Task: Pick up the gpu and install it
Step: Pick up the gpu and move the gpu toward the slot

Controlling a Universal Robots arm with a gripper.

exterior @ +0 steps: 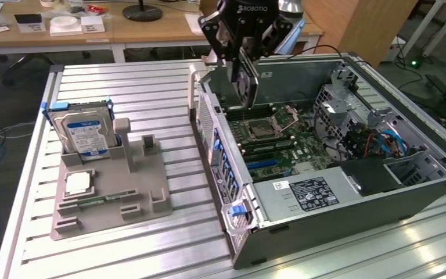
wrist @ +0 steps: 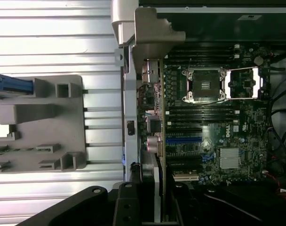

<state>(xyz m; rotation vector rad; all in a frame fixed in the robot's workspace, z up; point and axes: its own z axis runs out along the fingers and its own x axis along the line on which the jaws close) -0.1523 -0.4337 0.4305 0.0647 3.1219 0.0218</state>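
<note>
Holds the gpu (exterior: 246, 84) upright, clamped in the hand (exterior: 244, 55), above the open case (exterior: 324, 221), over the board (exterior: 277, 145) inside this case.

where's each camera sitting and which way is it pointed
Exterior view: off the arm, raised, looking down at the open computer case; the gripper shows, holding the gpu above it.
Wrist view: on the wrist, looking straight down onto the motherboard; the gripper's black links show.
Both show the computer case, motherboard and grey parts holder.
</note>
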